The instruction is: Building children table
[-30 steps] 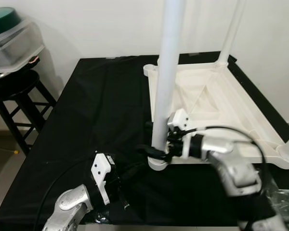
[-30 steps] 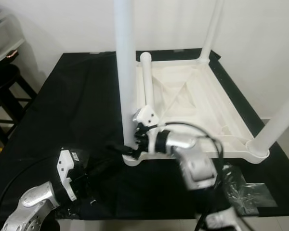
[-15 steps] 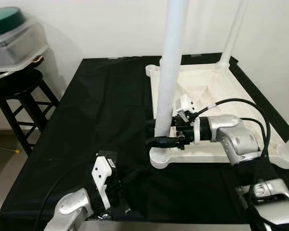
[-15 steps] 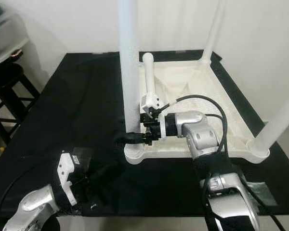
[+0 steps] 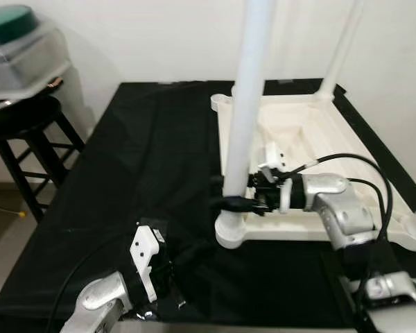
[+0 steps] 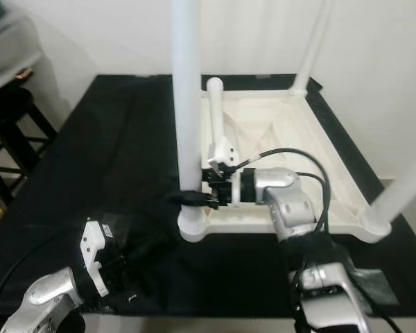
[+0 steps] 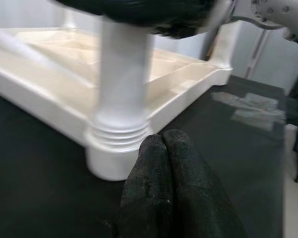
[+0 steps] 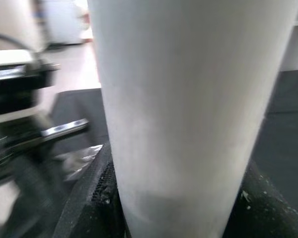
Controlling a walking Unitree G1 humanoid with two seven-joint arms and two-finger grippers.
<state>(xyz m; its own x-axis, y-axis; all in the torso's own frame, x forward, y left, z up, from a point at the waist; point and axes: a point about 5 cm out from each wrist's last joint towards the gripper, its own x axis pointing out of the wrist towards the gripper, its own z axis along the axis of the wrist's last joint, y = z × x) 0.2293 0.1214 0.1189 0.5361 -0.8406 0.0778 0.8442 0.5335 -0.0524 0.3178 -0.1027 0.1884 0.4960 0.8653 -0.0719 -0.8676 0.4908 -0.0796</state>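
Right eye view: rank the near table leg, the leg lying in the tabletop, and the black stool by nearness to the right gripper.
1. Near table leg, clasped by the right gripper.
2. Lying leg, just behind.
3. Black stool, far on the robot's left.

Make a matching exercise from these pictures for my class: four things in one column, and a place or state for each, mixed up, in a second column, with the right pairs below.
Things
1. right claw
2. left claw
3. white tabletop
4. black stool

Places or states
A. lies upside down on the black cloth
B. stands on the floor beside the table, at the robot's left
C. shut on the near table leg, just above its socket
D. fingers together, holding nothing, low over the cloth near the corner socket

Right pairs: 1-C, 2-D, 3-A, 4-B
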